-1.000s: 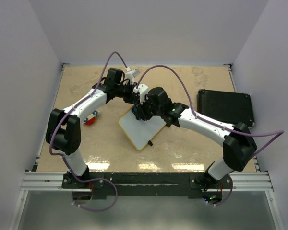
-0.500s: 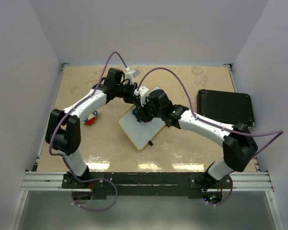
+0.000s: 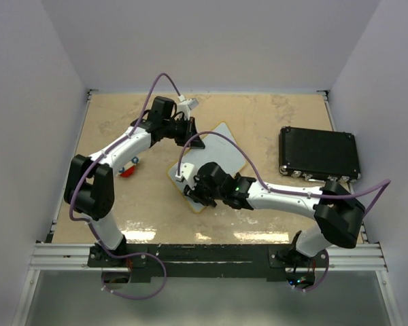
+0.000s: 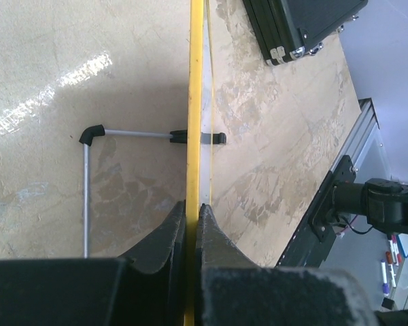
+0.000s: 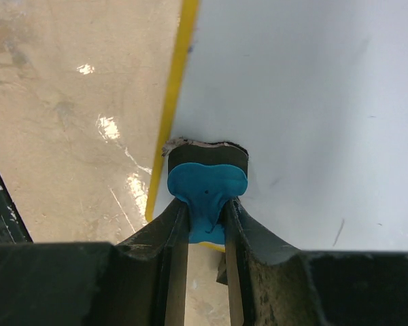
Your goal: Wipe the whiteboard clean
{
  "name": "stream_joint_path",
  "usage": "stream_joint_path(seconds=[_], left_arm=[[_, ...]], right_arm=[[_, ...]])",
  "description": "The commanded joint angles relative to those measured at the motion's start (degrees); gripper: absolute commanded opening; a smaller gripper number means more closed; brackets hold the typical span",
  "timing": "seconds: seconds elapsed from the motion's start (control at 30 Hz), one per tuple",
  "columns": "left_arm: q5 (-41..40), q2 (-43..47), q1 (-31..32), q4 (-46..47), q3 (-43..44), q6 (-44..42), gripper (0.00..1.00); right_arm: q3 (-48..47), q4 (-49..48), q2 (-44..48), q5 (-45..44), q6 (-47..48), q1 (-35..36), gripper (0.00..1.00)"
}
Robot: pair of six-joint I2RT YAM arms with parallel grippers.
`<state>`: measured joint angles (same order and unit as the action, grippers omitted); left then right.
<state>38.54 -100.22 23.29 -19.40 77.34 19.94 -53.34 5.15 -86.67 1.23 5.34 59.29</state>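
Note:
The whiteboard [image 3: 222, 151] lies at the table's middle, white with a thin yellow frame. My left gripper [image 3: 194, 142] is shut on its far-left edge; in the left wrist view the yellow frame [image 4: 196, 102] runs edge-on between the fingers of the gripper [image 4: 192, 208]. My right gripper [image 3: 188, 185] is over the board's near-left corner, shut on a blue eraser [image 5: 207, 185]. The eraser's dark pad presses on the board's surface [image 5: 306, 95] beside the yellow frame [image 5: 174, 102]. The surface in that view looks wiped, with only faint marks.
A black rectangular case [image 3: 319, 153] lies at the right, also in the left wrist view [image 4: 299, 24]. A small red and blue object [image 3: 128, 168] lies at the left. A grey rod with black ends [image 4: 132, 134] shows beneath the board. White walls enclose the table.
My right gripper has swept the eraser from the board's far-left part down to its near-left corner. The left gripper has stayed clamped on the frame.

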Motion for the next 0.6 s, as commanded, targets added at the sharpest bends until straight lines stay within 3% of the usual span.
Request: stream_joint_path(seconds=[0.0, 0.57], left_arm=[[-3.3, 2.0, 0.1, -1.5, -0.4, -1.3, 0.00], [2.6, 2.6, -5.6, -0.6, -0.3, -1.3, 0.00]], right_arm=[[0.2, -2.7, -2.9, -5.8, 4.6, 1.4, 0.00], [5.4, -2.2, 1.5, -6.0, 13.9, -8.1, 0.00]])
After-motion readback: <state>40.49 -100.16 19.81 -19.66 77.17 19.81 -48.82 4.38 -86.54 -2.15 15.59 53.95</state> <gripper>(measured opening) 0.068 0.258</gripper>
